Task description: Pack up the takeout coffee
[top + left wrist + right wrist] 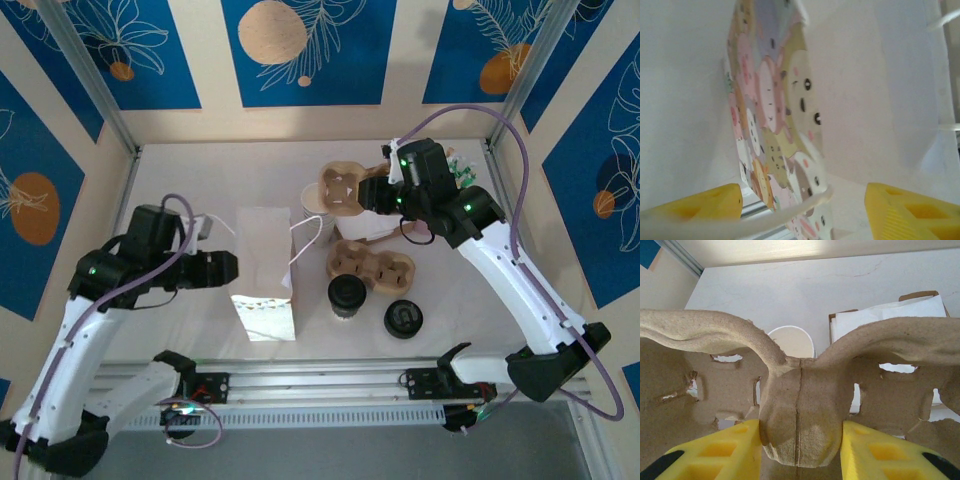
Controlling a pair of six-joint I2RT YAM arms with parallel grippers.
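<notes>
On the table (200,180), takeout coffee (346,295) apart from right hand (371,197) grasping cup carrier (338,190), left hand (228,268) released.

Blue wall panels (300,50) with white line-drawn leaves and orange and tan discs, bordered in cream, frame a white table (200,180). At centre, a white paper bag (264,250) has a side crowded with pastel cartoon faces in pink, yellow, lilac and brown. A cup carrier (340,188) at upper centre and a second carrier (372,265) below it are raw brown pulp. The takeout coffee (347,293) shows a black lid; a flat lid (403,318) at lower right is also black. Fingertips (880,452) are bright yellow.
</notes>
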